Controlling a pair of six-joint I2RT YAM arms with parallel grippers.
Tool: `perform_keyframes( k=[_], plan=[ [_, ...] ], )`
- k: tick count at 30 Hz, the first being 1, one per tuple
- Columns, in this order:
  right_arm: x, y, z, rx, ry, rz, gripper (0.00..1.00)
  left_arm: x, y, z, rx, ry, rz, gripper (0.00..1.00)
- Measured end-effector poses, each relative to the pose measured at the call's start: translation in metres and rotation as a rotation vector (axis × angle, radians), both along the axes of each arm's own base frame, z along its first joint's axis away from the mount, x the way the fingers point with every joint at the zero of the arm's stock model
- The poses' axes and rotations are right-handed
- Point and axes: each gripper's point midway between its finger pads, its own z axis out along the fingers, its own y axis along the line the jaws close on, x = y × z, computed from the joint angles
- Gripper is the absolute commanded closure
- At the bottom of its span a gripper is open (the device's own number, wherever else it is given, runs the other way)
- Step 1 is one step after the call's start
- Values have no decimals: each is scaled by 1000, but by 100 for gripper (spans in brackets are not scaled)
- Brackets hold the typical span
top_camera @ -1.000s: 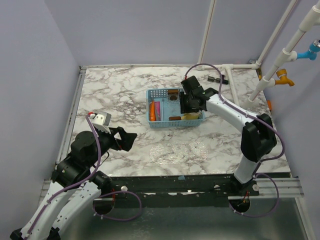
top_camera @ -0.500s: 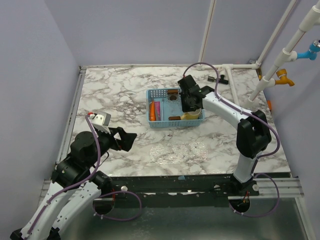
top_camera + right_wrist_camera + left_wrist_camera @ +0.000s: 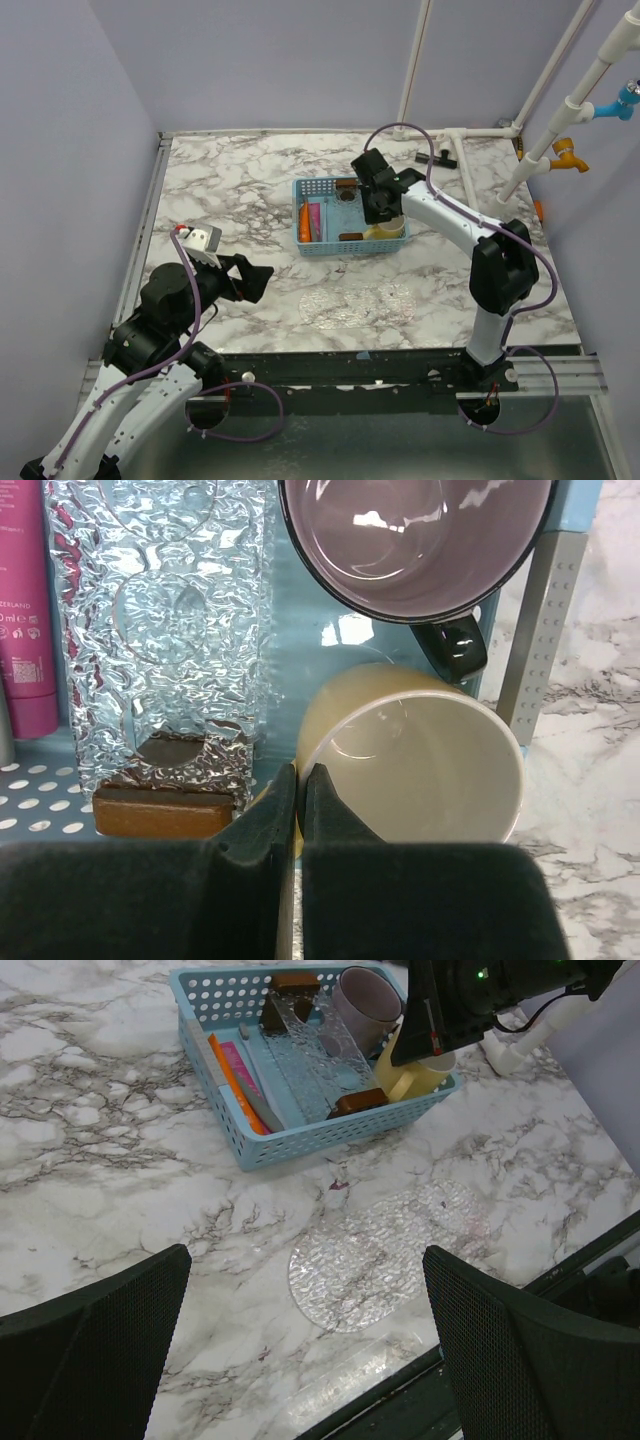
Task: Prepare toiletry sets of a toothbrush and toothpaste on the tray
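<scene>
Evidently my right jaws are pressed together at the rim of the yellow mug (image 3: 420, 780) in the basket (image 3: 300, 1140), likely to clear it. Left jaws hang spread, lower left.

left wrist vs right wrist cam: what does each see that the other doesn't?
Left wrist only: open left gripper, bubble disc on the table, orange tapered thing. Right wrist only: right gripper seen shut, at the yellow mug rim. Both: basket, yellow mug, purple mug, pink tube, foil tray.
</scene>
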Motion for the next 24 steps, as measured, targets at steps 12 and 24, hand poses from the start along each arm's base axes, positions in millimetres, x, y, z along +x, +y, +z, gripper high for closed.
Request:
perform_keyframes(
  k=[12,24],
  plan=[
    [-2,3,59,17,-121,9,99,0,0,0,0,0,0,1],
    [-41,44,105,26,-191,108,99,0,0,-1,3,4,0,1]
  ],
)
